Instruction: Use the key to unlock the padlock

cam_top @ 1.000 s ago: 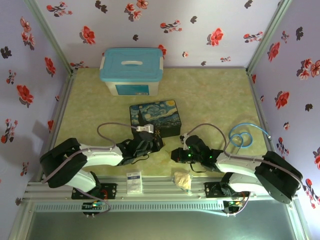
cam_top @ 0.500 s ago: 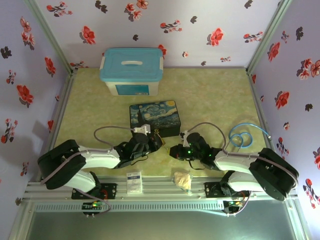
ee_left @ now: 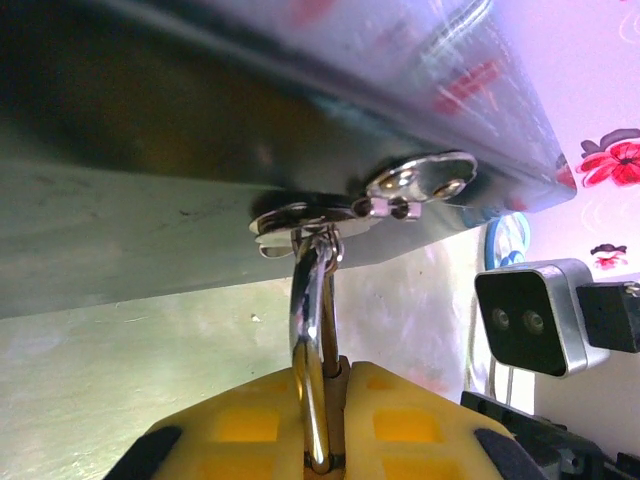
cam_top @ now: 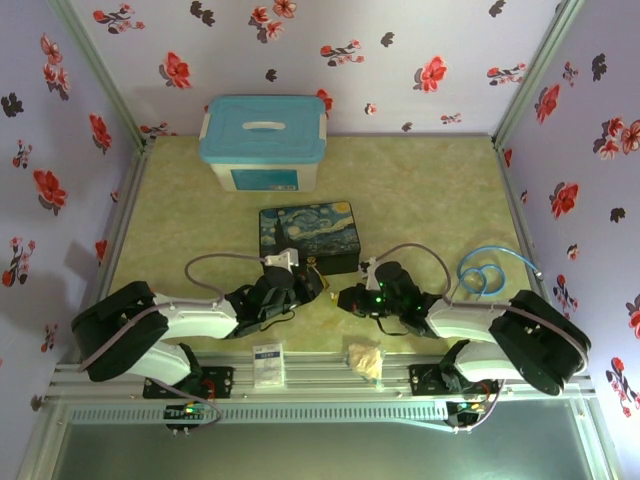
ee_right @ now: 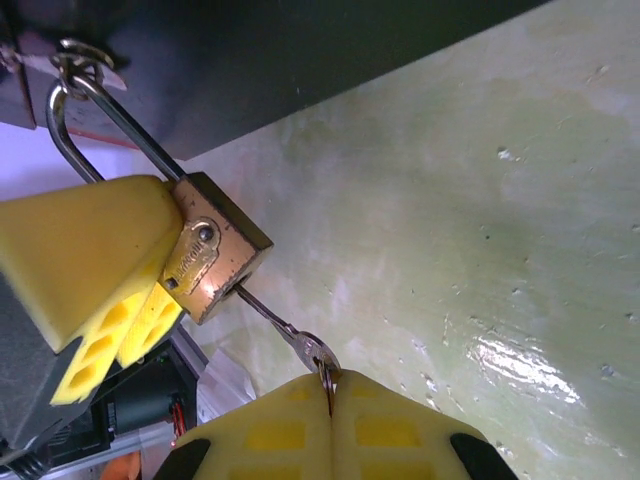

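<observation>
At the front clasp (ee_left: 418, 182) of the painted box (cam_top: 310, 237), the padlock (ee_right: 215, 255) hangs — left pincer (ee_left: 320, 430) clamped on its body, right pincer (ee_right: 330, 388) pinching the key (ee_right: 285, 328), whose shaft runs straight from keyhole to pincer — twist looks next.

The padlock (ee_right: 215, 255) hangs at the near edge of the box (cam_top: 310, 235), from its clasp (ee_left: 400, 190) I think. My left gripper (ee_left: 322, 415) is left of it, my right gripper (ee_right: 330, 410) and the key (ee_right: 285, 330) right; the bin (cam_top: 263, 140) sits behind.
</observation>
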Controlling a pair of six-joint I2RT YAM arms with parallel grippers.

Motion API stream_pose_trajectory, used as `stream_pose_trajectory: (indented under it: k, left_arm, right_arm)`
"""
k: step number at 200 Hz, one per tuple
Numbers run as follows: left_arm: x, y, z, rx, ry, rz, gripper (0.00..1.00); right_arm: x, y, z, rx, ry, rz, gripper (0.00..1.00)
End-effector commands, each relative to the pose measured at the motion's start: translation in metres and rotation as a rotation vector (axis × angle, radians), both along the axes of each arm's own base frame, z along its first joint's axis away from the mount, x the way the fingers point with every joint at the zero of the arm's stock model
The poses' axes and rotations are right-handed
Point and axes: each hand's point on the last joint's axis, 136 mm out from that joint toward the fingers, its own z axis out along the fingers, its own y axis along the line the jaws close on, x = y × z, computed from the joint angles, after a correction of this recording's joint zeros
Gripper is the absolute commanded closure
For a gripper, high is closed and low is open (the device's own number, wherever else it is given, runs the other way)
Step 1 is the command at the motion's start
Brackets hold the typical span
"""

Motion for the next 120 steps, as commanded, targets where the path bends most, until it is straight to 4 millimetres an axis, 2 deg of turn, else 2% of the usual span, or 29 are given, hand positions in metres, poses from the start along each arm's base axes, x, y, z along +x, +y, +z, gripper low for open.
stream_pose_trajectory:
  k: [1,35,120]
  left_arm:
    - [0.009,-0.007,0.036,-0.103,-0.068,0.020,1.00]
    - [0.007,-0.005,0.037,-0.107,-0.068,0.020,1.00]
    - [0.007,-0.009,0.028,-0.116,-0.054,0.014,1.00]
  right_arm:
    - [0.006,0.004,0.008,0.039,0.002,-0.006,1.00]
    - [0.014,0.008,0.018,0.086,-0.019,-0.024,1.00]
    - [0.016,0.015,0.032,0.172,-0.032,-0.013,1.00]
